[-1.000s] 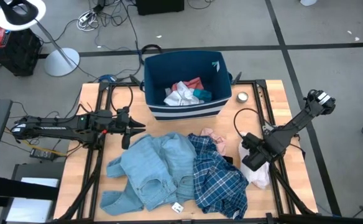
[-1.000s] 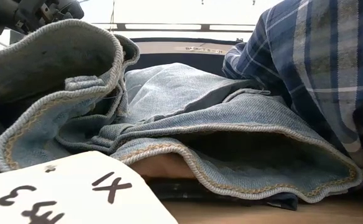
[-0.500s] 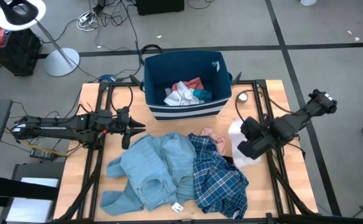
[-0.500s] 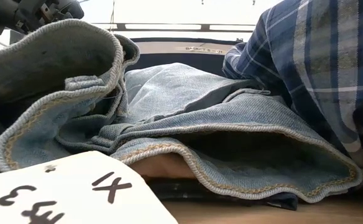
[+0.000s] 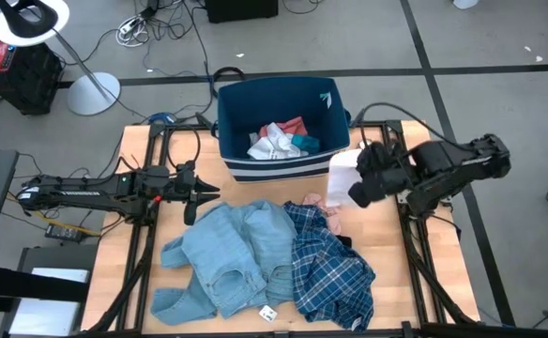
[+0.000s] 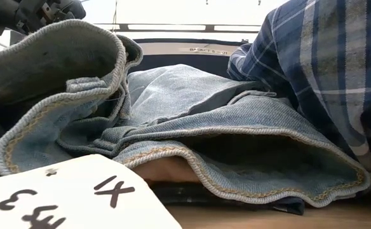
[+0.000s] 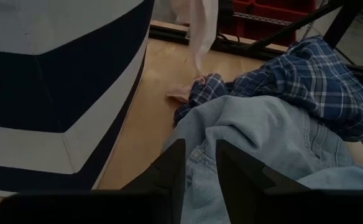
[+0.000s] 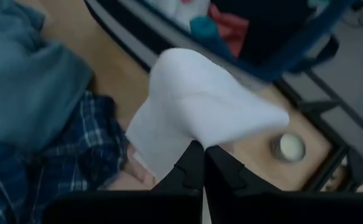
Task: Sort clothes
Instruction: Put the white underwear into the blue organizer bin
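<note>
Light blue denim pieces (image 5: 225, 253) and a navy-white plaid shirt (image 5: 330, 270) lie in a heap on the near half of the table. They fill the low view, denim (image 6: 192, 121) and plaid (image 6: 325, 63). A pink item (image 5: 323, 207) lies at the plaid's far edge. The navy bin (image 5: 279, 127) holds white, salmon-red and teal items. My right gripper (image 5: 360, 186) is shut on a white garment (image 5: 342, 172) just right of the bin. My left gripper (image 5: 195, 199) is open and empty, left of the heap over the table. My right gripper pinches a bunched part of the white garment (image 8: 191, 134) between its two shut fingers. The cloth bulges out beyond the fingertips. In the left wrist view the garment (image 7: 201, 31) hangs down slack; its lower end reaches the pink item (image 7: 183, 93), whether touching I cannot tell.
A small round tin (image 8: 291, 147) stands on the table right of the bin. A paper tag (image 6: 65, 197) lies at the heap's near edge. Dark frame rails (image 5: 415, 253) run along the table's sides. Bare wood (image 5: 391, 282) shows right of the plaid shirt.
My right gripper has gone up and toward the far edge and the bin, from the table's right side. The white garment, which lay on the table under it, has been carried along and now hangs by the bin's right corner.
</note>
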You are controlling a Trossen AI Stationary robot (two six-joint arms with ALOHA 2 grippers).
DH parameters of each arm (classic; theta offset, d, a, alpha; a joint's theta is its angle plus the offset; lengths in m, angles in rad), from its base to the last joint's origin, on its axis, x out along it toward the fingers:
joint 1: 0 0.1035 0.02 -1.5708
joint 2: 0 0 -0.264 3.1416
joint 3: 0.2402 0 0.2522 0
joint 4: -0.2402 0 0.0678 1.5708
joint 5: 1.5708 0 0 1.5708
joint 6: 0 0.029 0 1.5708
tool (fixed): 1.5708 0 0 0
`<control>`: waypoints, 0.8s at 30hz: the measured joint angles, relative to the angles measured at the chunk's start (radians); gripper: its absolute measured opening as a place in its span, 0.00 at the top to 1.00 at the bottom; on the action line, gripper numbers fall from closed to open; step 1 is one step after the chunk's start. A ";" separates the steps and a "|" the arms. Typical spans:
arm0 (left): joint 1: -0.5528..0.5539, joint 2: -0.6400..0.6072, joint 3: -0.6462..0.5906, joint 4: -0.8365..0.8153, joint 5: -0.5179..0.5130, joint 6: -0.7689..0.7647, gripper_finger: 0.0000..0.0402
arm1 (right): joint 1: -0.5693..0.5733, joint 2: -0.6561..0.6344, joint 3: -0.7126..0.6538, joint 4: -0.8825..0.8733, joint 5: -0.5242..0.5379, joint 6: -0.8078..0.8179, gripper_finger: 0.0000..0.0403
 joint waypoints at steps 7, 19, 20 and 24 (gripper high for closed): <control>0.000 0.000 0.000 0.000 0.000 0.004 0.76 | -0.119 0.080 0.162 0.148 0.000 -0.281 1.00; 0.000 0.000 0.000 0.000 -0.010 0.007 0.76 | -0.312 0.226 0.370 0.636 -0.023 -0.728 1.00; 0.000 0.000 0.000 0.000 -0.010 0.007 0.76 | -0.328 0.238 0.385 0.670 -0.033 -0.754 1.00; 0.000 0.000 0.000 0.001 -0.011 0.008 0.76 | -0.389 0.287 0.433 0.772 -0.054 -0.828 1.00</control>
